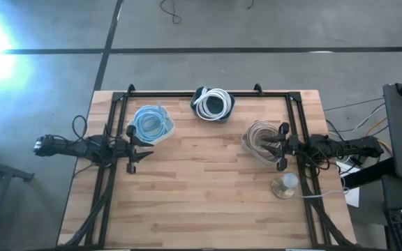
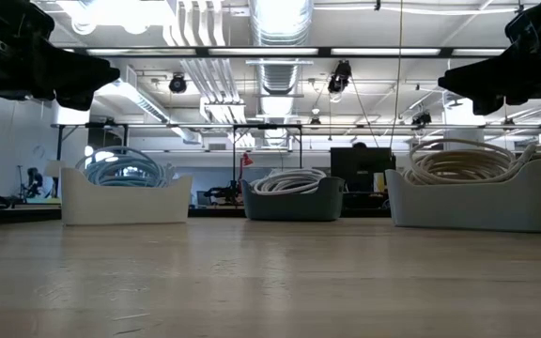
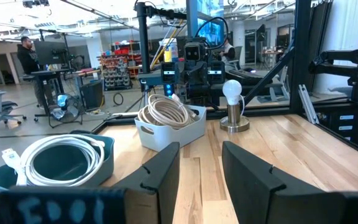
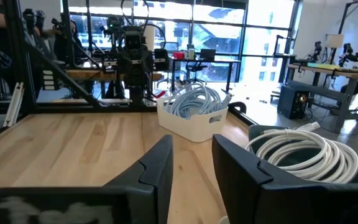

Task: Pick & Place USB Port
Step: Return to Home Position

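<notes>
Wooden table (image 1: pixel 208 199) | beige cables (image 2: pixel 463 161) coiled in pale bin (image 2: pixel 468 208) | left end effector (image 1: pixel 142 153), right end effector (image 1: pixel 279 147): parted, empty

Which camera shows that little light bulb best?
The left wrist view: it shows the light bulb from the side, upright on its round metal base, near the bin of tan cables. The high view shows the light bulb only from above, as a small round shape. The low and right wrist views don't show it.

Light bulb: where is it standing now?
High view: the light bulb stands near the right edge of the table, next to the bin of brown cables.
</notes>
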Motion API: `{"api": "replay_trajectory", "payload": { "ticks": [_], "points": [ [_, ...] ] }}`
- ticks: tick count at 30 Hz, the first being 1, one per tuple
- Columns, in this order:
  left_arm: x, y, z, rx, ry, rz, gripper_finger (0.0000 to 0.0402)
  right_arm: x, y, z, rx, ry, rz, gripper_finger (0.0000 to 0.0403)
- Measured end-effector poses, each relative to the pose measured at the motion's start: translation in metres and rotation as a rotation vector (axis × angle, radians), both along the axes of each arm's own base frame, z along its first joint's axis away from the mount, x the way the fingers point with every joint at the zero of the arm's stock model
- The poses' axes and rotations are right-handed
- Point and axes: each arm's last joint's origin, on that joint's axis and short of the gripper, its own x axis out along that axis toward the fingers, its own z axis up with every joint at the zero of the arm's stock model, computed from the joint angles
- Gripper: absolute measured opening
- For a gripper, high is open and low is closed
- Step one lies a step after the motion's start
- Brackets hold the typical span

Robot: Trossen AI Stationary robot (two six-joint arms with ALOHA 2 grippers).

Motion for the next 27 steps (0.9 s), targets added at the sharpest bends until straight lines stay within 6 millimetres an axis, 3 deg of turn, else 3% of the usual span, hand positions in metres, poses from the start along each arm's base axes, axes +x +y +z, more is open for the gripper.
{"api": "replay_trajectory", "payload": {
  "ticks": [17,27],
  "points": [
    [0.0,0.0001,0.0,0.0,0.001,0.001,0.0136,0.0,0.0,0.0,0.0,0.0,0.0,0.0119],
    [0.0,0.0,0.0,0.0,0.0,0.0,0.0136,0.0,0.0,0.0,0.0,0.0,0.0,0.0105]
  ]
}}
